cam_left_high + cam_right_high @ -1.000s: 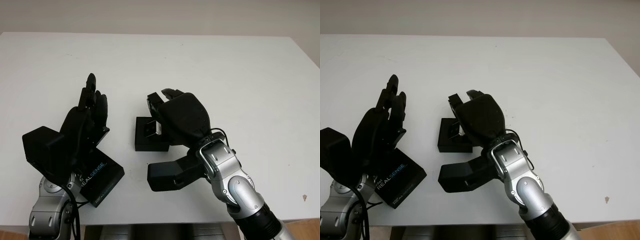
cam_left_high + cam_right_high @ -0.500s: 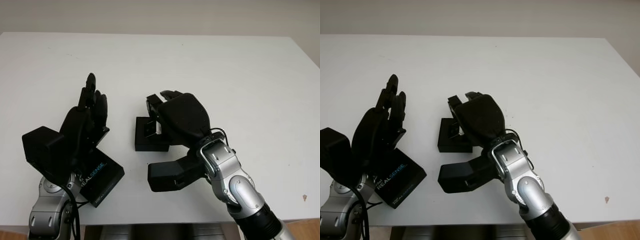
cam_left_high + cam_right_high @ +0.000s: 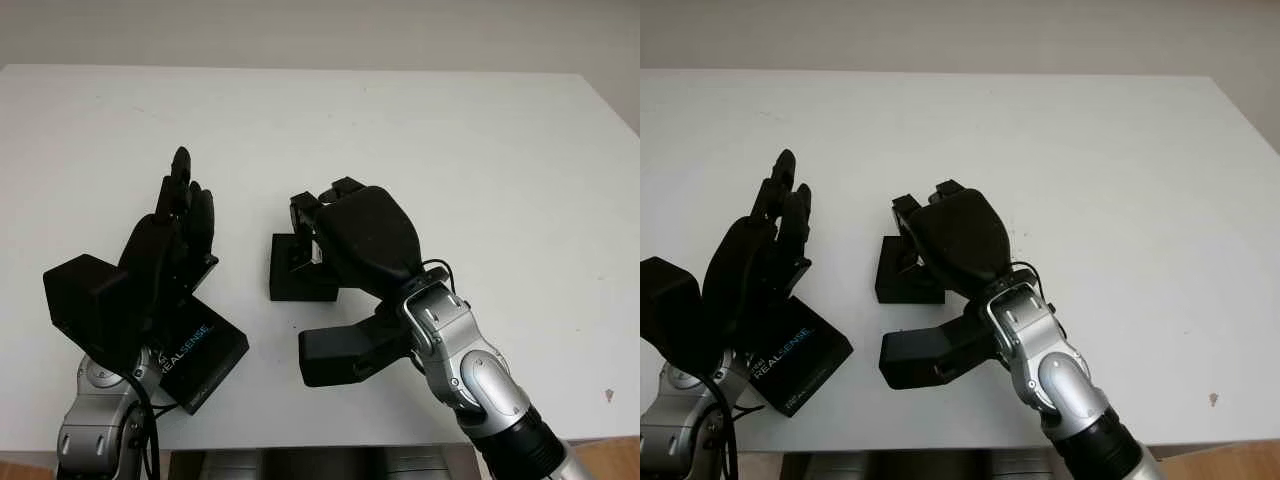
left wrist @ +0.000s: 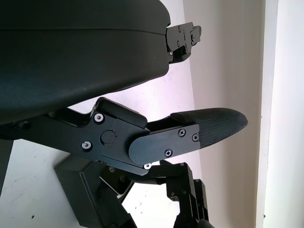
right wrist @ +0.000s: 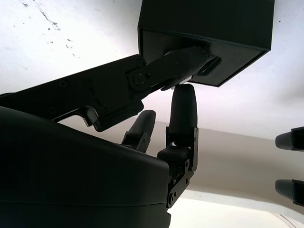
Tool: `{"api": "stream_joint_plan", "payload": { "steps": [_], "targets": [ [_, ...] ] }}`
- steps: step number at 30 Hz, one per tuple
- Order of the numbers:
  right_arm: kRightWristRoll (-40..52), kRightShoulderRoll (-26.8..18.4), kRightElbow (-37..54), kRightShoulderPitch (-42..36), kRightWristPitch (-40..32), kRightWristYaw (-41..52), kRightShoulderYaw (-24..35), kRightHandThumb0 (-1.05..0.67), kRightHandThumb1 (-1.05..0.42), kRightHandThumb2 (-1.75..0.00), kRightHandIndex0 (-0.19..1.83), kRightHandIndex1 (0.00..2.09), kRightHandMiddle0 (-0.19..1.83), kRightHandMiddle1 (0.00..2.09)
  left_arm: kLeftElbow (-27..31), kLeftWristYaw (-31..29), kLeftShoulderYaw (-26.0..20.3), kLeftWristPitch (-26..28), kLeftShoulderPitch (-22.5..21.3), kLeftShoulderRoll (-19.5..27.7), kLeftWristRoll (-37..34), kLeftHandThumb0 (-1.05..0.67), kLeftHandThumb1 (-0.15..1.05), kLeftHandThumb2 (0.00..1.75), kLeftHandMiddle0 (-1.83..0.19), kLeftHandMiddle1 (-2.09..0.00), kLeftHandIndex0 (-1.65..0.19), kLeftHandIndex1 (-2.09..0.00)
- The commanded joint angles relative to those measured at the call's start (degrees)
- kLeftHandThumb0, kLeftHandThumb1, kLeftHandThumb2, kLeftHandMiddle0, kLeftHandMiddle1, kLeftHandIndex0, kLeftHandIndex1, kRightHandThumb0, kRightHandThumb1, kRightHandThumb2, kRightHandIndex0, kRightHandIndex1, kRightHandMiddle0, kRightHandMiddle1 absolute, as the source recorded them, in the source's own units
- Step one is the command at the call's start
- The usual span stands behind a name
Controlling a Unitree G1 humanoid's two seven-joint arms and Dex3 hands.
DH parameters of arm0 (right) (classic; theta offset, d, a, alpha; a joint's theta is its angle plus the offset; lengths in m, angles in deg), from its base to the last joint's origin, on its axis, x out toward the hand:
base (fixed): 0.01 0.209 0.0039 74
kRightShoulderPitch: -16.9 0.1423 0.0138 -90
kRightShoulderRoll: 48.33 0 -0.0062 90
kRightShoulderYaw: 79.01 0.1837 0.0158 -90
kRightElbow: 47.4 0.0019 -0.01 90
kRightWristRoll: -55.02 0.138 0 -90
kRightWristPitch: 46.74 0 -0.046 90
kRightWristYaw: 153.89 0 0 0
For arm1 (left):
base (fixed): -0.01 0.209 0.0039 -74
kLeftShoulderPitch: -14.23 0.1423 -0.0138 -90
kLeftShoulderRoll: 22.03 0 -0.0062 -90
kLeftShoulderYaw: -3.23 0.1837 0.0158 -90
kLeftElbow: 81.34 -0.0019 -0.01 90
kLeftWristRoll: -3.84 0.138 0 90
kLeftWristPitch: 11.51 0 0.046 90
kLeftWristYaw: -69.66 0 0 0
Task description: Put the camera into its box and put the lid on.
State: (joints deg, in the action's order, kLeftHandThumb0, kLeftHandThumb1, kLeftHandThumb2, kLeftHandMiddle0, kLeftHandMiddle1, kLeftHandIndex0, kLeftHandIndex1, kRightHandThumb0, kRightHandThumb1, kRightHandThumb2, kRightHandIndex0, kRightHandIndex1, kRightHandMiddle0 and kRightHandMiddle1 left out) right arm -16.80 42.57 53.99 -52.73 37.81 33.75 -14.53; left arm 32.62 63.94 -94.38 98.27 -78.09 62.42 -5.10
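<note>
Camera-seating step, lid unplaced.
Right hand (image 3: 325,215) hovers over the small black open box (image 3: 292,282), fingers curled; contents unclear. Left hand (image 3: 175,225), open, waits above the black printed lid (image 3: 205,355); lidding follows.

The right hand (image 5: 156,95) reaches over an open black box (image 5: 209,38) on the white table (image 5: 71,38), toward eleven o'clock. One finger (image 5: 183,107) touches the box's rim.
</note>
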Motion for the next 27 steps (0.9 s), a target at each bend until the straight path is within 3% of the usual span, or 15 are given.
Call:
{"api": "stream_joint_plan", "payload": {
  "steps": [1,14,19,23,27],
  "targets": [
    [0.39,-0.3,-0.66,0.24,0.5,-1.26,-0.07,-0.42,-0.95,-0.05,0.17,1.22,0.46,1.55,1.16,0.04,0.0,-0.27,0.52,0.26,0.49,-0.79,1.05,0.66,0.17,-0.06,0.19,-0.04],
    [3.45,-0.75,-1.49,0.7,1.59,-2.3,0.52,-0.43,-0.94,-0.05,0.11,1.32,0.43,1.6,1.34,-0.14,-0.23,-0.16,0.79,0.42,0.29,-0.79,1.05,0.66,0.18,-0.05,0.19,-0.04],
    [7.04,-0.75,-0.69,0.67,2.59,-3.59,1.83,-0.43,-0.98,-0.06,0.14,1.28,0.43,1.58,1.52,-0.29,-0.35,-0.04,0.9,0.72,0.12,-0.79,1.05,0.66,0.17,-0.05,0.19,-0.04],
    [9.02,-1.11,0.33,0.7,4.14,-6.27,2.93,-0.44,-1.01,-0.06,0.16,1.24,0.44,1.71,2.11,-0.19,-0.52,0.58,1.14,0.64,-0.14,-0.78,1.05,0.66,0.17,-0.05,0.19,-0.04],
    [10.9,-0.93,1.36,0.38,5.68,-8.54,3.66,-0.44,-1.0,-0.05,0.19,1.22,0.44,1.65,2.4,-0.28,-0.63,0.73,1.32,0.68,-0.25,-0.79,1.05,0.65,0.17,-0.05,0.19,-0.04]
  ]
}}
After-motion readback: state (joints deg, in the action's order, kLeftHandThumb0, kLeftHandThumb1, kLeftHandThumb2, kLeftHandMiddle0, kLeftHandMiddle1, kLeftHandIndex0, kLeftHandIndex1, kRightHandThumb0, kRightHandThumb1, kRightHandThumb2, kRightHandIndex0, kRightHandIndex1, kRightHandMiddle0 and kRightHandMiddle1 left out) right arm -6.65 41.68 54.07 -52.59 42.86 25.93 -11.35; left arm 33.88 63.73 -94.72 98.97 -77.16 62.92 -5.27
